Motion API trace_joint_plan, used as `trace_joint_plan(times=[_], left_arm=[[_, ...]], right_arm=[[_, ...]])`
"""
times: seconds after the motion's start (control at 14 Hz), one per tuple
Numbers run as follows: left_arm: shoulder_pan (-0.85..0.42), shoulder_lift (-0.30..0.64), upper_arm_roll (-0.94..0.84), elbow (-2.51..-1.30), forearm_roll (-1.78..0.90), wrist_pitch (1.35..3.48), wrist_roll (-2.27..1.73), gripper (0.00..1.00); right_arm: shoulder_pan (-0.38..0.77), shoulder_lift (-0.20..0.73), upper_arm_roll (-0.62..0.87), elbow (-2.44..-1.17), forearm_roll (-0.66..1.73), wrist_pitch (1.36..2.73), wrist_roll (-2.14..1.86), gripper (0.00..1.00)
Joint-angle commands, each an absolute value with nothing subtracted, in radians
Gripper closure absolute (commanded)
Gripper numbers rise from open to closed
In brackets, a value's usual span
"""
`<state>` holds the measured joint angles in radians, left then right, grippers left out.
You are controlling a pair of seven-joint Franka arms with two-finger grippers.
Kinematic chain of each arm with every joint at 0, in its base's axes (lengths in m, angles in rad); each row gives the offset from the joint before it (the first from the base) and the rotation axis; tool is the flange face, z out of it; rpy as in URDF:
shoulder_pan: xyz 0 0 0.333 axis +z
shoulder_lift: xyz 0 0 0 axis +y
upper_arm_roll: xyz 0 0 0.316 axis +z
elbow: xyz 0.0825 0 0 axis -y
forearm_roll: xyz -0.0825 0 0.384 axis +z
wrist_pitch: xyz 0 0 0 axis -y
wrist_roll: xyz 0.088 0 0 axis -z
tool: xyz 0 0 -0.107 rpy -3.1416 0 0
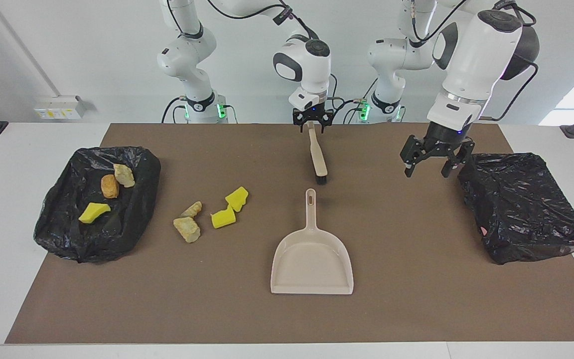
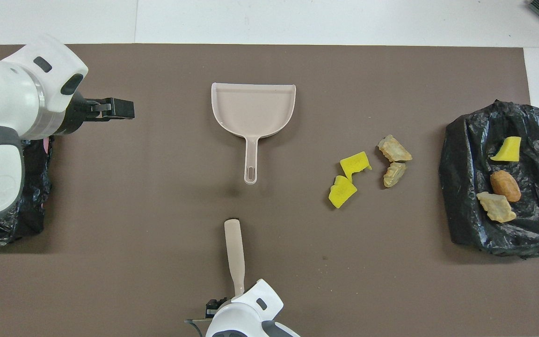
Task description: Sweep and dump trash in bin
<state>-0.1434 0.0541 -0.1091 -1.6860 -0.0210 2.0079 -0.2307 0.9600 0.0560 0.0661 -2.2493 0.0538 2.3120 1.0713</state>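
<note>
Facing view: right end effector (image 1: 312, 124) at brush (image 1: 319, 158) handle's top, grip unclear, readying to sweep; left end effector (image 1: 427, 171) wide open, empty, over bare tabletop (image 1: 416, 299), likely bound for dustpan (image 1: 312, 262).

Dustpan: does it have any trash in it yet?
No. The dustpan lies empty on the mat, while four trash pieces sit beside it toward the right arm's end.

4 trash pieces (image 1: 211, 214) on mat, 3 on black bag (image 1: 68, 224).
</note>
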Motion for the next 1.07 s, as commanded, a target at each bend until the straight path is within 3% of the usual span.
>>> trace_joint_plan(times=[0.0,0.14,0.36,0.43,0.71,1.0], left_arm=[[-0.155,0.051,-0.097,-1.701,-0.021,2.042,-0.244,0.0],[-0.155,0.052,-0.097,-1.701,-0.023,2.051,-0.245,0.0],[-0.17,0.078,-0.097,-1.7,-0.023,2.092,-0.291,0.0],[-0.181,0.095,-0.097,-1.7,-0.021,2.124,-0.32,0.0],[-0.21,0.147,-0.097,-1.697,-0.021,2.194,-0.376,0.0],[-0.28,0.224,-0.097,-1.7,-0.011,2.224,-0.411,0.0]], right_arm=[[0.965,0.041,0.064,-2.275,0.066,2.341,1.089,0.31],[0.965,0.043,0.064,-2.275,0.066,2.342,1.078,0.47],[0.963,0.051,0.064,-2.267,0.066,2.341,1.057,0.95],[0.962,0.052,0.064,-2.264,0.066,2.339,1.048,1.0],[0.95,0.038,0.064,-2.238,0.078,2.289,1.054,1.0],[0.842,-0.072,0.057,-2.24,0.104,2.061,0.984,1.0]])
